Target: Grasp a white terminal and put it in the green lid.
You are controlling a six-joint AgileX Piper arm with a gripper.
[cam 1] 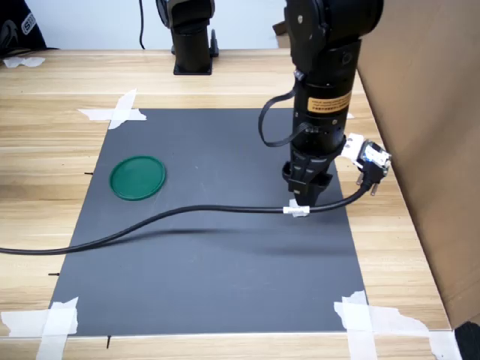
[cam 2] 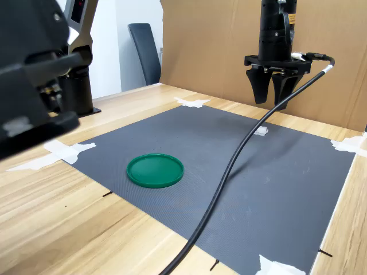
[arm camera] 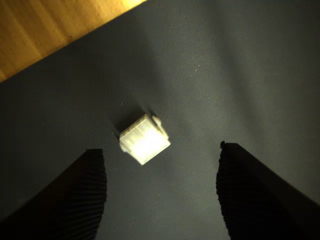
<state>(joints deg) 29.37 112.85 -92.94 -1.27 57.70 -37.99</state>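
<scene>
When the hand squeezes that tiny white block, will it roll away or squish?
Probably neither. The white terminal looks blocky with flat faces, so it shouldn't roll. It seems hard plastic, likely stiff. Being tiny, it may skid on the mat if nudged.

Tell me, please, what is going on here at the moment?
A single robot arm hangs its claw above a white terminal that lies on the dark mat. The wrist view shows the claw open, its fingers on either side of the terminal and not touching it. The green lid lies empty on the mat, well off toward the first exterior view's left. A black cable trails across the mat. Nothing is grasped yet.
</scene>
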